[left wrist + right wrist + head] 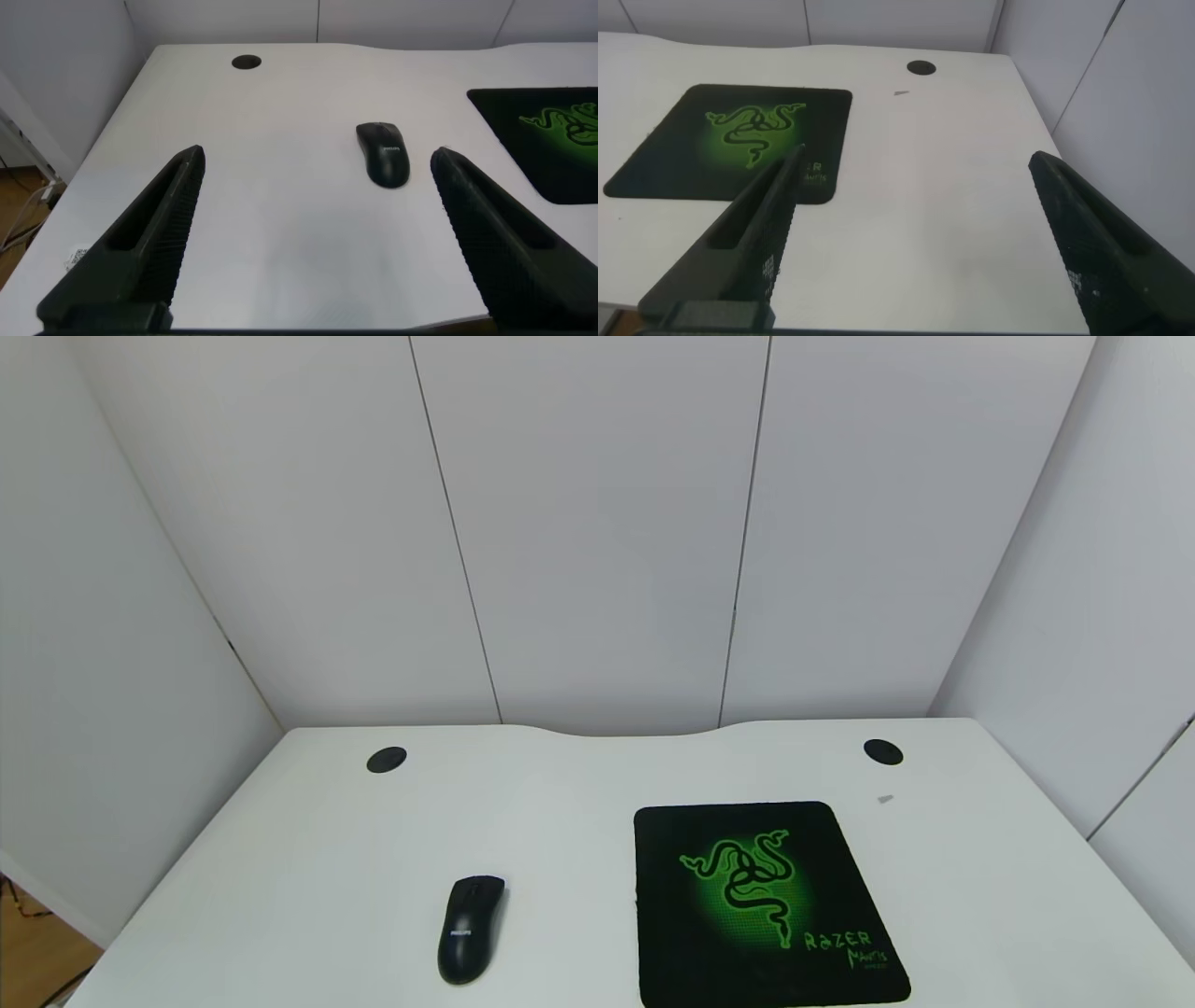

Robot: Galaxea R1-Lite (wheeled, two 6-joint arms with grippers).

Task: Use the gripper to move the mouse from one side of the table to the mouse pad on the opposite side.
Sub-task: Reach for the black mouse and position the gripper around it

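Observation:
The black mouse (471, 929) lies on the white table (308, 859) at the front left, clear of the pad. It also shows in the left wrist view (382, 153). The black mouse pad (761, 905) with the green snake logo lies at the front right, and shows in the left wrist view (547, 131) and the right wrist view (733, 140). Neither gripper shows in the head view. My left gripper (318, 159) is open and empty, held above the table's front left, short of the mouse. My right gripper (915, 163) is open and empty above the table's front right, beside the pad.
Two round black grommets (386, 759) (882, 751) sit near the table's curved rear edge. A small grey scrap (885, 798) lies to the right of the pad's back right corner. White wall panels close in the back and both sides. The table's left edge (103, 140) drops to a wooden floor.

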